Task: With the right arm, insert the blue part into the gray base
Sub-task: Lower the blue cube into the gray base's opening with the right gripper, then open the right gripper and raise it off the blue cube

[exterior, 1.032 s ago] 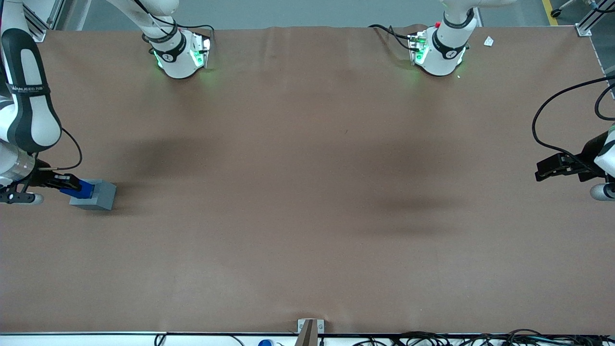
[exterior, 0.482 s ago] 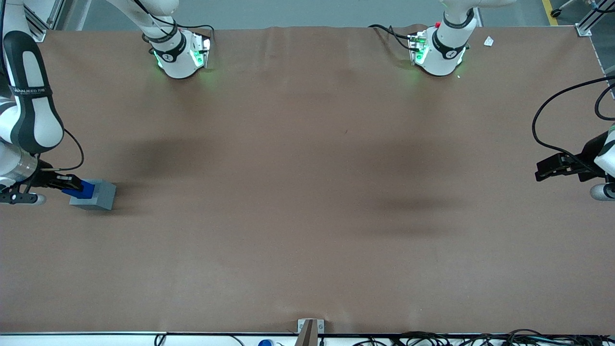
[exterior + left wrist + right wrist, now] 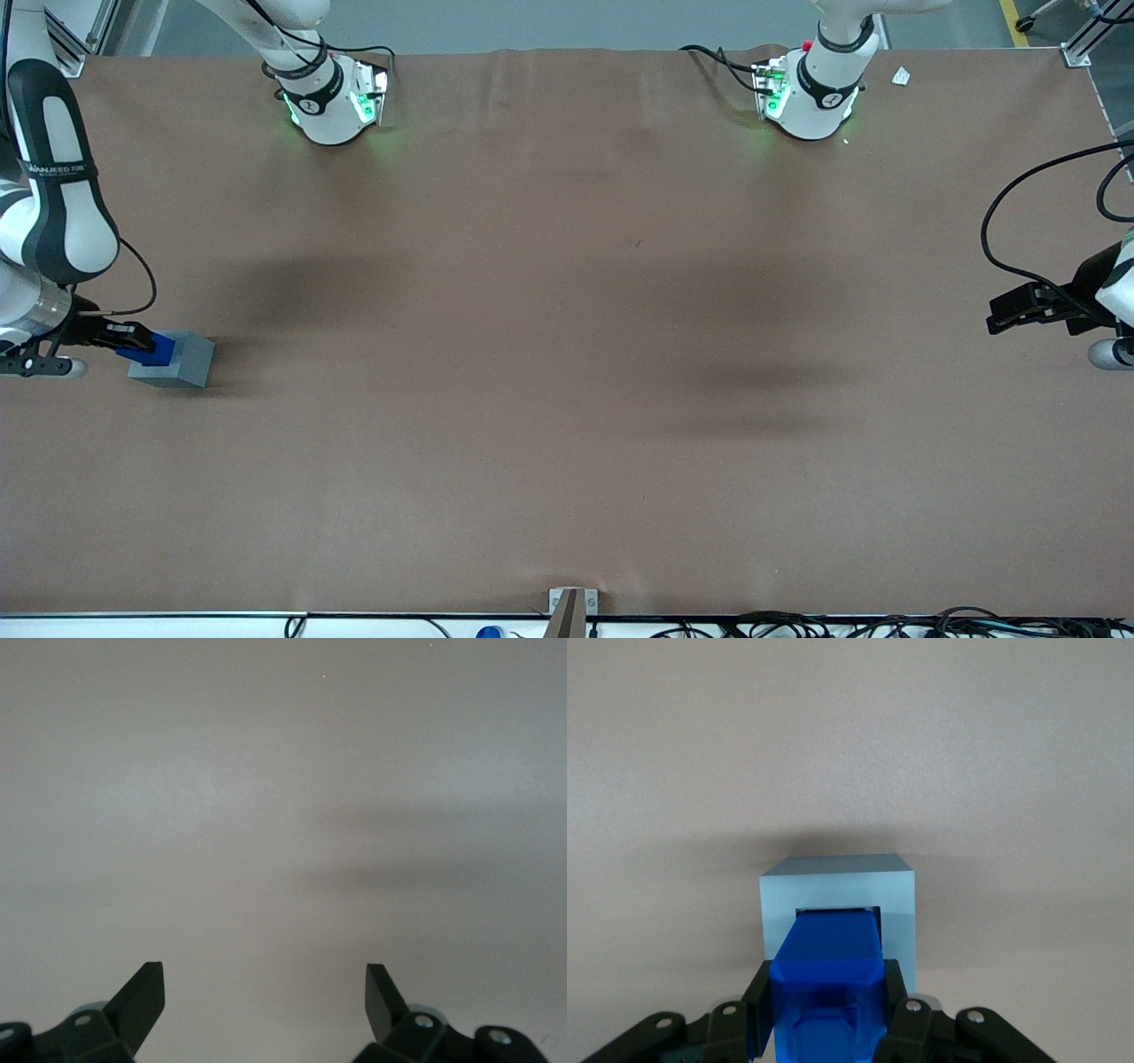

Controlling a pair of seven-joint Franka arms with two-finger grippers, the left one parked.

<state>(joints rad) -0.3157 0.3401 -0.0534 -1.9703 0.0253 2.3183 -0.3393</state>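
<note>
blue part (image 3: 831, 967) sits lower than half second ago, stub entering gray base (image 3: 838, 904) recess; my gripper (image 3: 826, 1014) clenched on it, insertion nearly seated.

The right arm (image 3: 55, 177) reached low over the bench's working-arm end. Its pincer (image 3: 133, 341) was clamped on the blue part (image 3: 830, 970), fingers (image 3: 756, 1003) flanking it.

The right arm (image 3: 49, 177) sits a little lower than a second ago, and its gripper (image 3: 133, 341) has sunk slightly toward the gray base (image 3: 177, 359). The blue part (image 3: 152, 349), clamped between the fingers (image 3: 899, 1014), shows less of itself above the base than before; in the wrist view its leading end now reaches into the recess.
</note>
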